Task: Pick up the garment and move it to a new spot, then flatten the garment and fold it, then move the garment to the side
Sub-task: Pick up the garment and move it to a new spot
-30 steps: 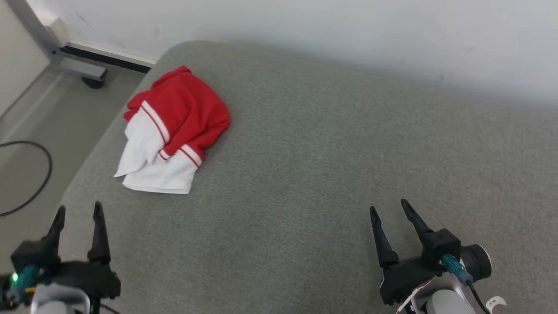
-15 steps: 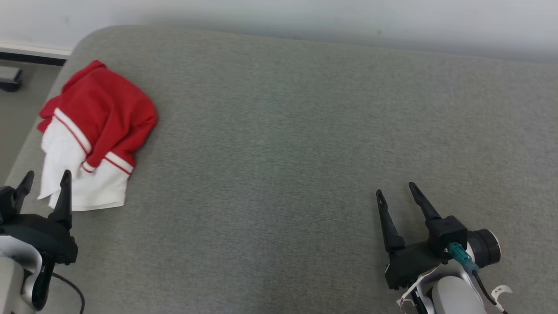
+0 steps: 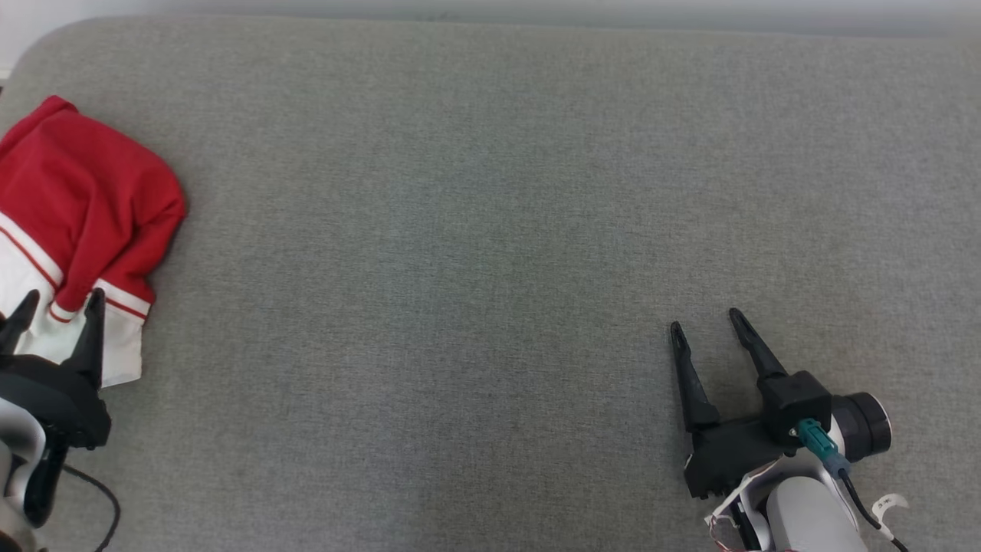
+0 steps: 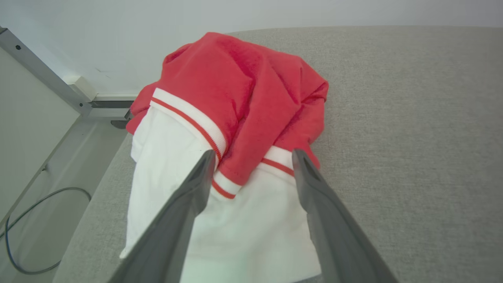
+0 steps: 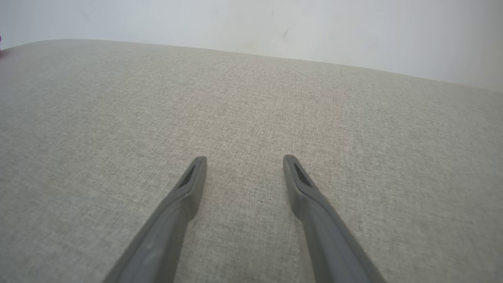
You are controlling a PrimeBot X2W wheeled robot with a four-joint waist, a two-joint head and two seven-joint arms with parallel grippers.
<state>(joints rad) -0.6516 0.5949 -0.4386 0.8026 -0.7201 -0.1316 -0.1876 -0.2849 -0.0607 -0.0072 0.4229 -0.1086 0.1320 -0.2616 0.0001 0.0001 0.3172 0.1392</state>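
Observation:
The garment (image 3: 77, 207) is a crumpled red and white shirt lying bunched at the far left of the grey cushioned surface (image 3: 490, 230). In the left wrist view the garment (image 4: 235, 102) sits straight ahead, red cloth heaped over the white part. My left gripper (image 3: 61, 307) is open at its near edge, fingers over the white cloth with nothing pinched; the left wrist view has the left gripper (image 4: 253, 155) spread above the red-striped hem. Far off at the lower right, my right gripper (image 3: 709, 322) stands open over bare surface, as the right gripper (image 5: 243, 159) also does in its own wrist view.
The grey surface (image 5: 118, 118) ends at a pale wall (image 5: 251, 23) behind. Left of the surface, the floor (image 4: 47, 169) drops away with a dark cable (image 4: 23, 236) on it and a metal frame leg (image 4: 43, 74).
The head camera has swung right, so the garment slid to the picture's left edge. My left gripper has come forward over the garment's white edge. The right gripper has also moved and is a little lower.

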